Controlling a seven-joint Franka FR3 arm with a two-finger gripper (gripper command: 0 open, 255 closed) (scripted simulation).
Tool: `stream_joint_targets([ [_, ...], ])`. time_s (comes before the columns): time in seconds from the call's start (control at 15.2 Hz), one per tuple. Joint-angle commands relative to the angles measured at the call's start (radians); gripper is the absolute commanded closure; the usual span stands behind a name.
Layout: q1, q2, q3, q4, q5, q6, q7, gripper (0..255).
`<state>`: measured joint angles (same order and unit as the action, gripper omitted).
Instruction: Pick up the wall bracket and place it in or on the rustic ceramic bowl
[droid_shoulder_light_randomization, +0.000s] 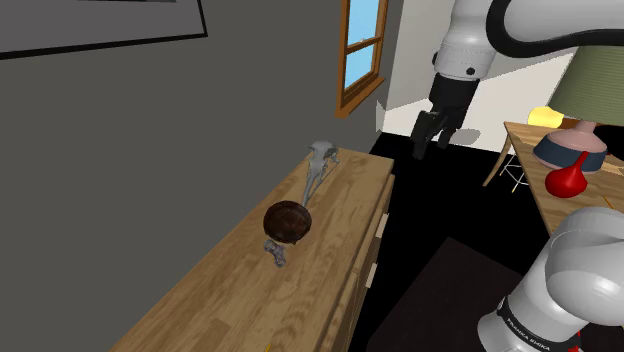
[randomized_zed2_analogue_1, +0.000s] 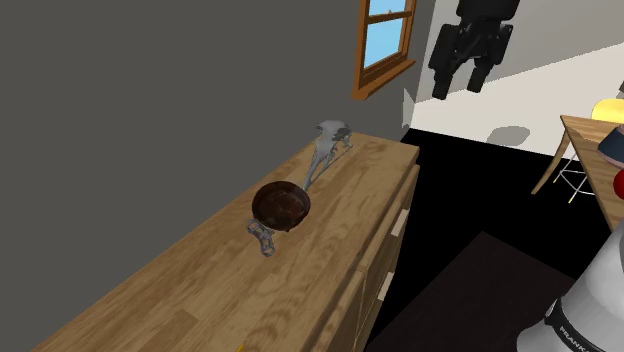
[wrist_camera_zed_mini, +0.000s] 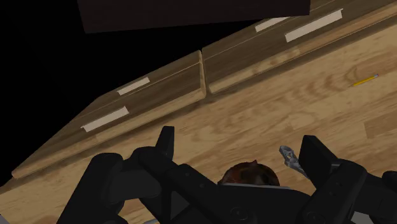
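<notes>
— Where's the bracket (droid_shoulder_light_randomization: 320, 155)?
— On the bench (droid_shoulder_light_randomization: 200, 300), grey, stretching away behind the bowl (droid_shoulder_light_randomization: 287, 222).
— Pincer (droid_shoulder_light_randomization: 432, 135)?
— Fingers apart, empty, high beyond the bench edge. I'd grip the far stem, clear of the bowl.

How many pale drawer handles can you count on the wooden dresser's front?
4. Two handles are on the dresser section nearer the yellow pencil, two more on the adjoining section. Others may be hidden.

Dark brown bowl (droid_shoulder_light_randomization: 288, 222) — tan wood-grain dresser (droid_shoulder_light_randomization: 200, 290), yellow pencil (wrist_camera_zed_mini: 364, 80).
</notes>
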<state>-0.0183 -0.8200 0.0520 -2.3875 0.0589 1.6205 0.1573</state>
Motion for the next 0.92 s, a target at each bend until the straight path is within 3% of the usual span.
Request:
stream_joint_targets([
  [0.0, 0.0, 0.0, 0.0, 0.0, 0.0, 0.0, 0.0, 0],
  [0.86, 0.058, 0.394, 0.098, 0.003, 0.004, 0.407, -0.035, 0],
])
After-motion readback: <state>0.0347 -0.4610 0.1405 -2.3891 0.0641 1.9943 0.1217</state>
